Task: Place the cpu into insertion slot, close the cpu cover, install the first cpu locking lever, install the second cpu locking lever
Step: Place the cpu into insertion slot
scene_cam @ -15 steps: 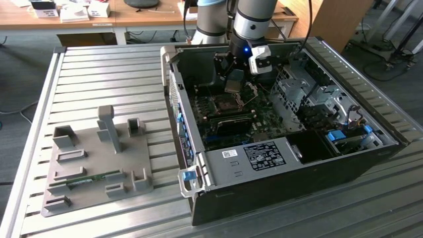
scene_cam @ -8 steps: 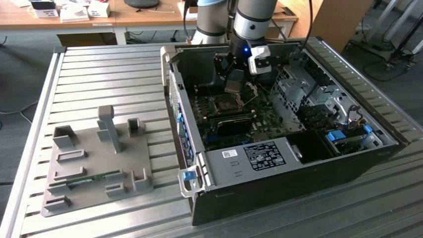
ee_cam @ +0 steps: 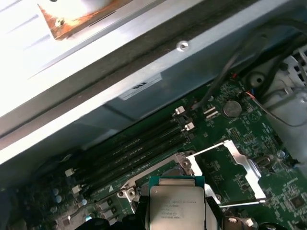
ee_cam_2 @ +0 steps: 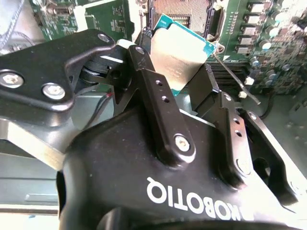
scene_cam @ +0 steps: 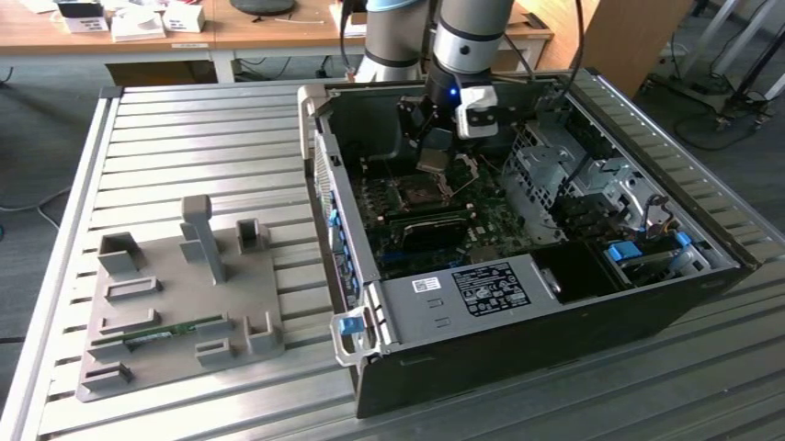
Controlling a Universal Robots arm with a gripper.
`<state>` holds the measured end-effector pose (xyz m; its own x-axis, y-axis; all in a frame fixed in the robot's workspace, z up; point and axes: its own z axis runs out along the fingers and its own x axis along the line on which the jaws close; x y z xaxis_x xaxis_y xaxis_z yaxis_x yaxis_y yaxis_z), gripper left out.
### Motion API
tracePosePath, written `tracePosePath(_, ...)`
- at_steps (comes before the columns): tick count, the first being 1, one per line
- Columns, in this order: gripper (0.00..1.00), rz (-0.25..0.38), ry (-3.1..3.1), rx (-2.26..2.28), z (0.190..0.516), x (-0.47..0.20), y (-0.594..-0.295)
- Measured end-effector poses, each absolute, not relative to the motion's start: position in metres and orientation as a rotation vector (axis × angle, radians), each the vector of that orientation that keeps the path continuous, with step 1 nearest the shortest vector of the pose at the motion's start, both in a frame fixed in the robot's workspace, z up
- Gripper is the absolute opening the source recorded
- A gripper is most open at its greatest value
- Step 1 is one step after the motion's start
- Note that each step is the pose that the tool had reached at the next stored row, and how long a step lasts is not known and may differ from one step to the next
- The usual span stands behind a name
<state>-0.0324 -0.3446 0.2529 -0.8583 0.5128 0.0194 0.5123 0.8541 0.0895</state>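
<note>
End effector (ee_cam_2: 175, 67) holds the cpu (ee_cam_2: 182, 48) between its fingers (ee_cam_2: 158, 96), above the motherboard (ee_cam_2: 240, 28).

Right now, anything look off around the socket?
Nothing stands out. The gripper is shut on the small silvery-grey square cpu above the green motherboard; the thin silvery metal cpu cover frame stands open beside the empty socket, with nothing visibly bent or loose.
</note>
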Motion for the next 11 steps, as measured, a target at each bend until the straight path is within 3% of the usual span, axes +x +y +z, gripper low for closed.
tracePosePath(11,0.54,0.142,2.93,1.087,0.2523,-0.0324,-0.3446)
